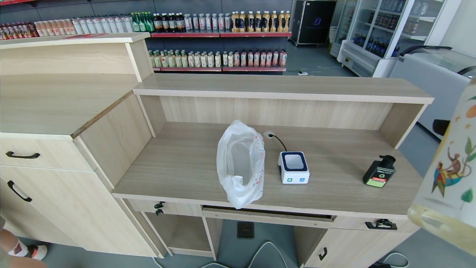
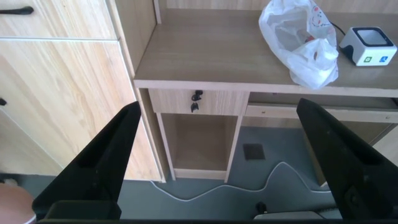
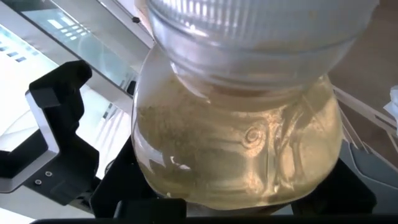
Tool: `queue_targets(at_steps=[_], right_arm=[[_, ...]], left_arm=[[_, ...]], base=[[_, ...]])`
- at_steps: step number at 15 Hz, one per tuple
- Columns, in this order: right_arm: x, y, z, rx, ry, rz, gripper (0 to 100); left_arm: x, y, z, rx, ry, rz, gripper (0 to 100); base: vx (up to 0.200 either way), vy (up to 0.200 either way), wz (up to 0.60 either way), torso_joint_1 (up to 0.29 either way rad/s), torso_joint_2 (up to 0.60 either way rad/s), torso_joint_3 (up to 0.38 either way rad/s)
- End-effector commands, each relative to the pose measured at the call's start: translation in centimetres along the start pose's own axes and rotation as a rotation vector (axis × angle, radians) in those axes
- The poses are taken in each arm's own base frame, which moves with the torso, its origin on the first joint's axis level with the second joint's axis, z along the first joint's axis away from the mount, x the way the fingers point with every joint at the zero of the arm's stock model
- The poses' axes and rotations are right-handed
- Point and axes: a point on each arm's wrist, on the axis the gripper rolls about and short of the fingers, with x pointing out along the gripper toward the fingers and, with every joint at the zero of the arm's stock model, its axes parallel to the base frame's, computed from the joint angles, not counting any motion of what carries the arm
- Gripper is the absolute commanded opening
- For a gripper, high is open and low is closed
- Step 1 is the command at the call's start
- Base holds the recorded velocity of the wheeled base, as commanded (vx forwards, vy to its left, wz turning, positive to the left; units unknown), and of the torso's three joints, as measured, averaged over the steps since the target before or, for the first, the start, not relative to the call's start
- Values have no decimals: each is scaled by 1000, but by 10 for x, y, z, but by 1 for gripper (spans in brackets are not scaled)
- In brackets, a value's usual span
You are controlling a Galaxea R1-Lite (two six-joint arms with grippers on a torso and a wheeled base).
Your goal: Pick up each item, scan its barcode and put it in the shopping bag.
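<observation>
One clear bottle (image 3: 239,124) of cloudy yellow drink sits pinched in the right gripper (image 3: 208,180); left gripper (image 2: 217,165) spread.

The shopping bag (image 1: 241,163) stands on the worktop (image 1: 178,163) ahead of the left end effector (image 2: 217,165), scanner (image 1: 293,167) just beside it; the pump bottle (image 1: 379,173) lies nearer the right end effector (image 3: 205,186), which holds a drink bottle (image 1: 452,167).

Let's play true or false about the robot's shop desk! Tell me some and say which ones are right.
The shopping bag stands left of the scanner on the counter. True.
The scanner is inside the bag. False: it sits beside it.
The right gripper holds a bottle of yellowish drink. True.
The left gripper holds a can. False: it is open and empty.
</observation>
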Motion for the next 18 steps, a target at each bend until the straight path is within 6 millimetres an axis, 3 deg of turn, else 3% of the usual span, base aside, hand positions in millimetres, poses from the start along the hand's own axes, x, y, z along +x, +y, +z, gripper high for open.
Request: queue_targets(at_steps=[1, 18], right_arm=[[0, -3, -2, 10, 4, -5, 0], [-1, -10, -10, 8, -11, -49, 0]], left_arm=[[0, 0, 0, 0, 0, 0, 100], [0, 0, 0, 0, 0, 0, 100]], base=[[0, 0, 0, 0, 0, 0], [0, 0, 0, 0, 0, 0]])
